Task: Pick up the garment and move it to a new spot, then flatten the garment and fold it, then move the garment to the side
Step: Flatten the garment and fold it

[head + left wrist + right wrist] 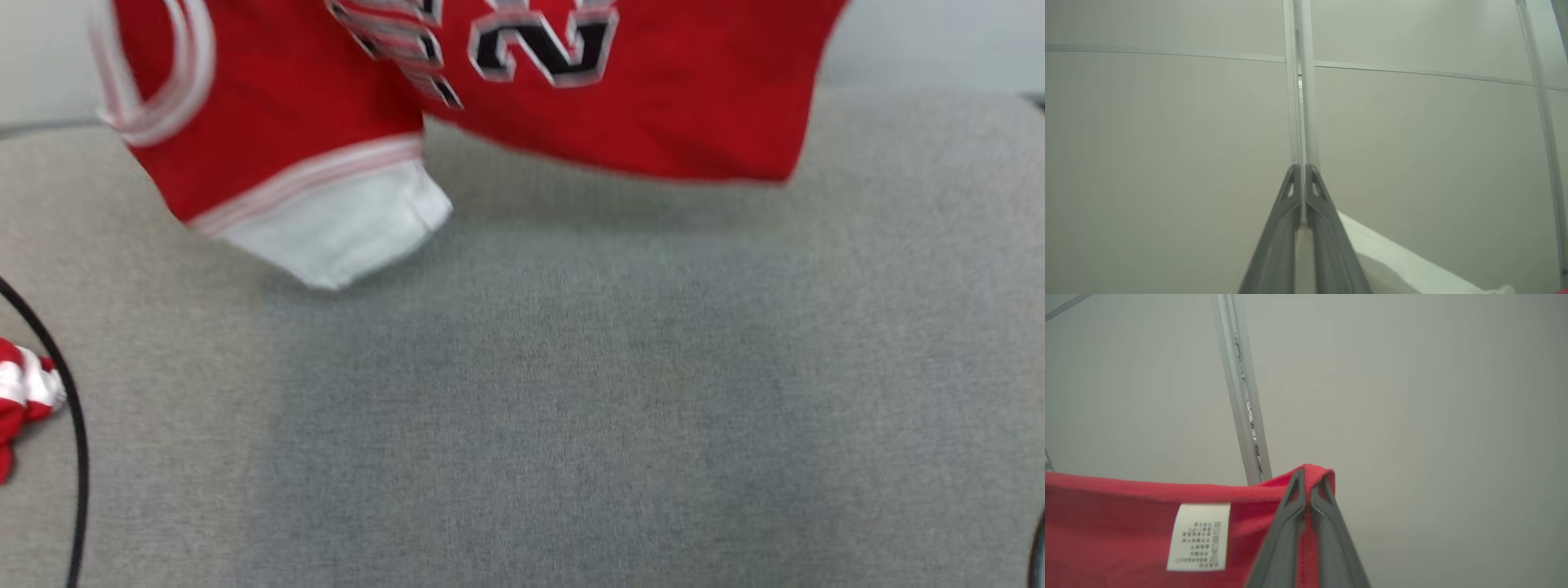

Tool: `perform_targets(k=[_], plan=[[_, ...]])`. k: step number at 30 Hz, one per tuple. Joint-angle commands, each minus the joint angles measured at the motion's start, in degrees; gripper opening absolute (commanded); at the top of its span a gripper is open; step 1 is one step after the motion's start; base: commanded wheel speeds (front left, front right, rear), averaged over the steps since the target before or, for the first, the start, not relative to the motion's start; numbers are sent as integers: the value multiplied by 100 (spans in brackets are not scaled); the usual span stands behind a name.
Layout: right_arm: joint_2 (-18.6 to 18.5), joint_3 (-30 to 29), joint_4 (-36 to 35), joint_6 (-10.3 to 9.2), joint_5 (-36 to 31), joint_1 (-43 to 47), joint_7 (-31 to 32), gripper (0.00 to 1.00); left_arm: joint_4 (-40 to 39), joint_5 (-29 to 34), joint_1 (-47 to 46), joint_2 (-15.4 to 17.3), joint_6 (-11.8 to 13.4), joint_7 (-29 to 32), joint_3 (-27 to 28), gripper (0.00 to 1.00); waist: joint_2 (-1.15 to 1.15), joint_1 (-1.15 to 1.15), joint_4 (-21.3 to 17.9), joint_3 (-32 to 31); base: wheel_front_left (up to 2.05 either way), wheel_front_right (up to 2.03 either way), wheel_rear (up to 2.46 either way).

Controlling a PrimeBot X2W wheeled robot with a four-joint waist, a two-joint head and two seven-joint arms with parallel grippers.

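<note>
Two end effectors are at work, and both are clenched. The right end effector pinches a folded red edge of the garment, a red basketball-style T-shirt with white sleeves, striped trim and black, white-outlined lettering. A white printed care label sits on the cloth just beside its fingers. The left end effector is closed tip to tip in front of a pale wall, with a strip of white fabric running behind it. I cannot tell whether it nips any of that cloth.

In the head view the shirt hangs in the air over the grey fabric-covered desk. One white sleeve dangles lowest, apparently clear of the surface.

The shirt looks light, soft and quite limp, so it will probably sag, swing and bunch wherever it is unsupported. A thin single layer could slide out of narrow fingers. The thicker hem, shoulder seams or striped trim are likely the surest places to grip, one at each corner, so the cloth opens flat as it is lowered.
</note>
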Motion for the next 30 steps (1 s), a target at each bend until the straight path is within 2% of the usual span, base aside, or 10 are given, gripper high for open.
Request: perform_targets(k=[1, 4, 9, 14, 18, 22, 26, 30], plan=[[99, 93, 297, -2, -181, -347, -303, 0, 223, 164, -390, 70, -31, -307, -103, 0, 0, 0, -165, 893, 0, 0, 0], [291, 128, 862, -3, -497, -1084, -961, 0, 521, 355, -1049, 227, -33, -872, -326, 0, 0, 0, -309, 1296, 0, 0, 0], [358, 107, 1737, -3, -1032, -2011, -1998, 0, 563, 121, -1762, 312, -21, -1166, -611, 0, 0, 0, -369, 1801, 0, 0, 0], [330, 29, 2301, -3, -1259, -2491, -2256, 0, -16, -253, -1898, 388, -21, -1179, -763, 0, 0, 0, -206, 2299, 0, 0, 0], [345, -13, 2733, -2, -1237, -2509, -2356, 0, -651, -675, -1443, 457, -22, -1182, -1026, 0, 0, 0, -36, 2608, 0, 0, 0], [400, 66, 2999, -2, -1160, -2094, -2416, 0, -1294, -1262, -778, 731, -22, -1185, -1300, 0, 0, 0, 70, 2588, 0, 0, 0], [337, 347, 3007, -3, -942, -1412, -2446, 0, -1968, -1793, 351, 1007, -22, -1185, -1462, 0, 0, 0, 169, 2330, 0, 0, 0], [181, 649, 2671, -3, -414, -428, -2445, 0, -2701, -2218, 1761, 1420, -22, -1185, -1468, 0, 0, 0, 231, 1877, 0, 0, 0]])
